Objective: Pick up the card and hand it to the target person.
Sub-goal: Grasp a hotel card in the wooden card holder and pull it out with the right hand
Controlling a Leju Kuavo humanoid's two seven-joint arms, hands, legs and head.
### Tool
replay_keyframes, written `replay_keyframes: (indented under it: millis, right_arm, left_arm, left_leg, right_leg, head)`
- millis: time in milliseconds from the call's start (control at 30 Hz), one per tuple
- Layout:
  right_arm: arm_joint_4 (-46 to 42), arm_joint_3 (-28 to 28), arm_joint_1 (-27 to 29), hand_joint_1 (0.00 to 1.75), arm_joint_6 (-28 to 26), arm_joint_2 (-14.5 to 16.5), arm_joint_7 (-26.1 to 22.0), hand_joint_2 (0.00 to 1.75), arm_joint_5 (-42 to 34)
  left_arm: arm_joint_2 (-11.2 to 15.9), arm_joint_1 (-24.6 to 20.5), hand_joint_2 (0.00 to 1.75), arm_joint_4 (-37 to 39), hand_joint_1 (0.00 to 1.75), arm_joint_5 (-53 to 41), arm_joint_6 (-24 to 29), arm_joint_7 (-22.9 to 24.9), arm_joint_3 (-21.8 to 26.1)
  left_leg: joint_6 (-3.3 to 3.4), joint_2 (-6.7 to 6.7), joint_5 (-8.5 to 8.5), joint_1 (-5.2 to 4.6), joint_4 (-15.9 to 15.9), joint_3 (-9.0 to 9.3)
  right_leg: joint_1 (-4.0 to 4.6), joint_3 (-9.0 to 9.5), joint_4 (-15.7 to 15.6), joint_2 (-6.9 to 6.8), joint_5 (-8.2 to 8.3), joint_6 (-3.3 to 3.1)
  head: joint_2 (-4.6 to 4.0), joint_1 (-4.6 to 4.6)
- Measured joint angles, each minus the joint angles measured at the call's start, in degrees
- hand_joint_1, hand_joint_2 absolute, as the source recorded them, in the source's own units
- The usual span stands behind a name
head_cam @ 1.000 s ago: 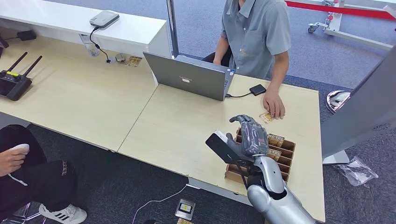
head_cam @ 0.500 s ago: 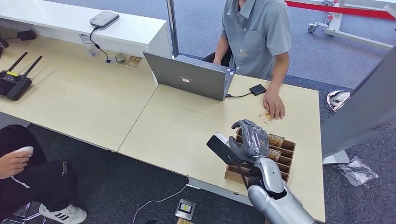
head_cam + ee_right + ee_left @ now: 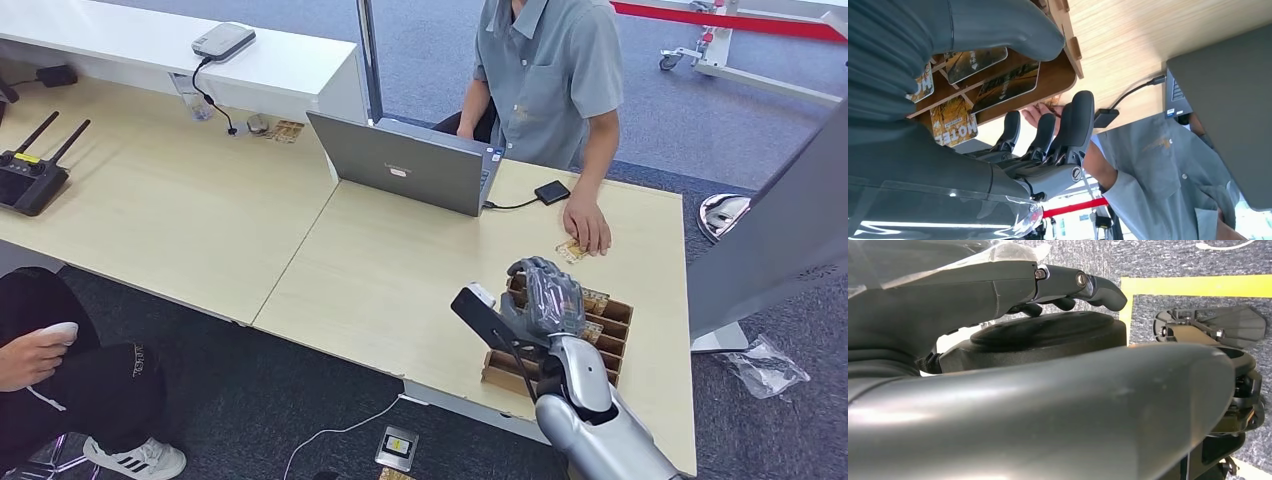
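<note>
A wooden slotted card box (image 3: 497,371) stands near the table's front edge on the right, holding several patterned cards (image 3: 596,299). My right hand (image 3: 546,295) hovers right over the box with its fingers curved downward and apart, holding nothing. In the right wrist view the thumb lies over the box (image 3: 1068,46), the fingers (image 3: 1075,120) reach past its far wall, and the cards (image 3: 1005,86) lie below. The person (image 3: 545,70) sits across the table, with a hand (image 3: 588,226) resting on a loose card (image 3: 570,250). My left hand (image 3: 1078,284) hangs by my body, fingers extended.
An open grey laptop (image 3: 405,165) stands in front of the person, cabled to a small black device (image 3: 551,191). A remote with antennas (image 3: 30,175) lies far left. Another person sits at the lower left (image 3: 40,345). A grey panel (image 3: 780,230) stands on the right.
My right hand has come down and a little right over the card box, its fingers curling further over the cards. The person's hand stays on the loose card.
</note>
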Motion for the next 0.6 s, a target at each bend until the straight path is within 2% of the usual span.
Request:
replay_keyframes:
  millis: [167, 367, 600]
  right_arm:
    - [0.11, -1.16, 0.31, 0.89, 0.0, -0.43, 1.1, 1.75, 0.98]
    - [-0.87, -3.66, 1.81, 0.92, 0.05, -1.54, 3.47, 1.75, 3.4]
    - [-3.54, -6.84, 4.12, 0.97, 1.03, -3.18, 4.5, 1.75, 5.52]
  left_arm:
    - [0.04, 0.09, 0.0, 0.2, 0.0, -0.28, -0.92, -0.51, 0.02]
    - [1.42, 0.2, 0.0, 0.71, 0.0, -0.68, -6.35, -1.31, 0.02]
    - [1.88, 0.33, 0.0, 0.84, 0.0, -1.04, -7.31, -1.67, 0.06]
  left_leg:
    - [0.0, 0.0, 0.0, 0.0, 0.0, 0.0]
    - [0.0, 0.0, 0.0, 0.0, 0.0, 0.0]
    - [0.01, 0.0, -0.01, 0.0, 0.0, 0.0]
  right_leg:
    - [0.0, 0.0, 0.0, 0.0, 0.0, 0.0]
    - [0.0, -0.01, 0.0, 0.0, 0.0, 0.0]
    - [0.0, -0.01, -0.01, 0.0, 0.0, 0.0]
  head:
    - [-0.01, 0.0]
    - [0.0, 0.0]
    - [0.0, 0.01]
